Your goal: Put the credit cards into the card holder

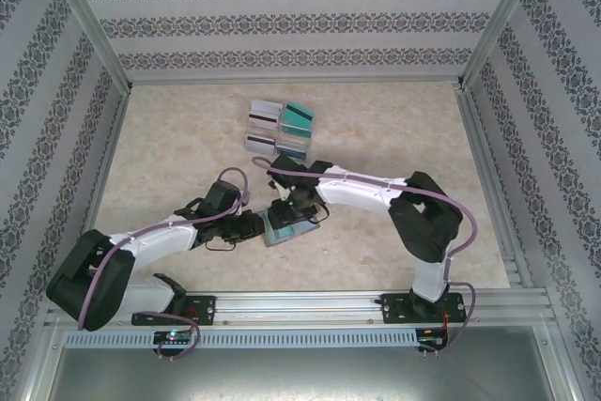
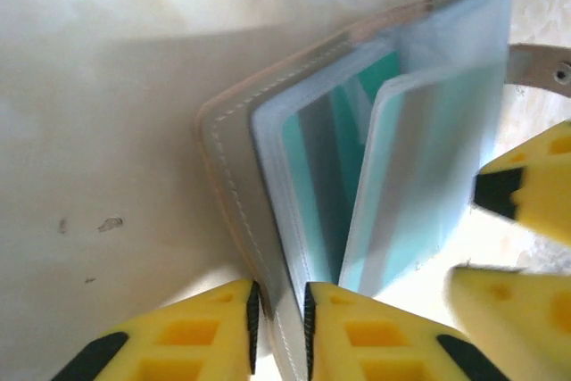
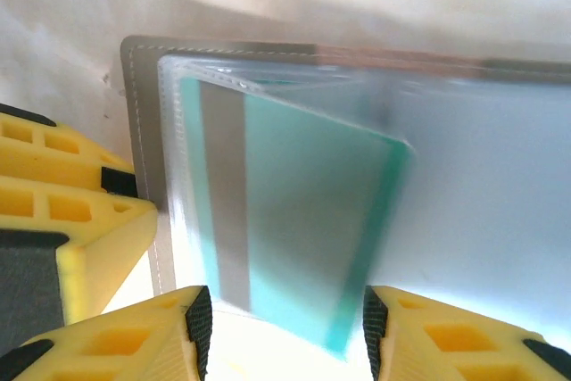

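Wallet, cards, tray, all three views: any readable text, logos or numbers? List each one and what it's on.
No readable text in any view.
Teal card in the wallet: the side with the dark stripe faces the camera, no print visible.
Wallet cover: stitching only, no brand mark visible.
Cards in the clear tray: too small to read from the top view.

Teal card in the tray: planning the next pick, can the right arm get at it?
Probably yes: teal card lies uncovered in the tray just beyond the right gripper, though its jaws are over the wallet.
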